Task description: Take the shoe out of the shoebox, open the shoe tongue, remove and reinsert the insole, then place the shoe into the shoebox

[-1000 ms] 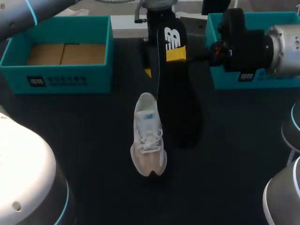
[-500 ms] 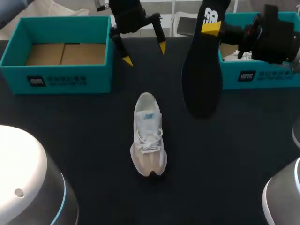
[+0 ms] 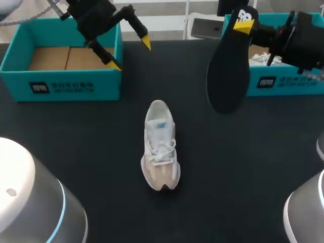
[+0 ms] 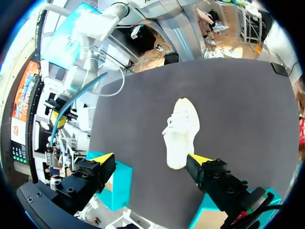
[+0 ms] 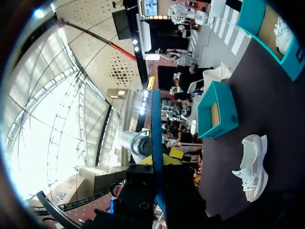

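Observation:
The white shoe lies on its sole in the middle of the dark table, toe toward me, laces tied. My right gripper is shut on the heel end of the black insole, which hangs tilted in the air to the right of the shoe, in front of the right box. In the right wrist view the insole shows edge-on between the fingers of the right gripper, with the shoe off to the side. My left gripper hangs open over the left box's near right corner. The left gripper sees the shoe ahead of it.
A teal shoebox with a bare cardboard floor stands at the back left. A second teal box at the back right holds something white. The dark table lies bare around the shoe.
The right arm carried the insole from above the shoe to the right, toward the right box. The left gripper swung left, from the back middle to the left box.

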`<state>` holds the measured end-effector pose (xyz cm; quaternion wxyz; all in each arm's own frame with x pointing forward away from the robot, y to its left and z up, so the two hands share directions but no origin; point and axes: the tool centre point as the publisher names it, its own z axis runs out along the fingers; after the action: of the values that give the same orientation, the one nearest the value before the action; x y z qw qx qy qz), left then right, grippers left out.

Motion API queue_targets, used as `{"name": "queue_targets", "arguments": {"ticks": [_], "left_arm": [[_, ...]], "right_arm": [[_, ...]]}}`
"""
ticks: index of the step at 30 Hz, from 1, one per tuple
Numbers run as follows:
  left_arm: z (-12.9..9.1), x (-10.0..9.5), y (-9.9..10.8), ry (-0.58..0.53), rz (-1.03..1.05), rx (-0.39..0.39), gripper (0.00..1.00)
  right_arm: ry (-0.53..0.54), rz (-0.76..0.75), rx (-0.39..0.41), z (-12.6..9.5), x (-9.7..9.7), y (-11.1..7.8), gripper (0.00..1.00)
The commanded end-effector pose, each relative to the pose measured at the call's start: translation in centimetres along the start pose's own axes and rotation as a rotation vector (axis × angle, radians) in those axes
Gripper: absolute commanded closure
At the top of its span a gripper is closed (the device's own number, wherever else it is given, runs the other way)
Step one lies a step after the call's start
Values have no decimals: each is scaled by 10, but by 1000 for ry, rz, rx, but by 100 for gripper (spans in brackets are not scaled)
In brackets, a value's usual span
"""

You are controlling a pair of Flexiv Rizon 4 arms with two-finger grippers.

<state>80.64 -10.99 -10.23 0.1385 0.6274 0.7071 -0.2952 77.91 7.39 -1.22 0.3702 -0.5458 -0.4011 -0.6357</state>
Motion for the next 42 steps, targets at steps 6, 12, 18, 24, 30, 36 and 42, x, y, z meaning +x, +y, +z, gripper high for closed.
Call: {"name": "queue_targets", "arguments": {"ticks": [6,12,18,24,30,36,42], "left_arm": [[3,6,-2,-368,2,-6,0],[3,6,-2,-368,2,-6,0],[0,5,-8,-472,27,11,0],[-10,-2,-14,-658,108,19,0],[-14,-10,-17,-760,165,-10,0],[-6,-21,-25,-832,215,-12,0],[5,-30,-29,-861,217,-20,0]], "right_arm": [[-1,2,-12,4,0,-3,100],[-1,2,-12,4,0,-3,100],[-1,2,-12,4,0,-3,100],[9,63,4,21,-12,21,100],[14,122,2,40,-30,35,100],[32,209,37,63,-51,39,100],[-1,347,115,92,-59,35,100]]}}
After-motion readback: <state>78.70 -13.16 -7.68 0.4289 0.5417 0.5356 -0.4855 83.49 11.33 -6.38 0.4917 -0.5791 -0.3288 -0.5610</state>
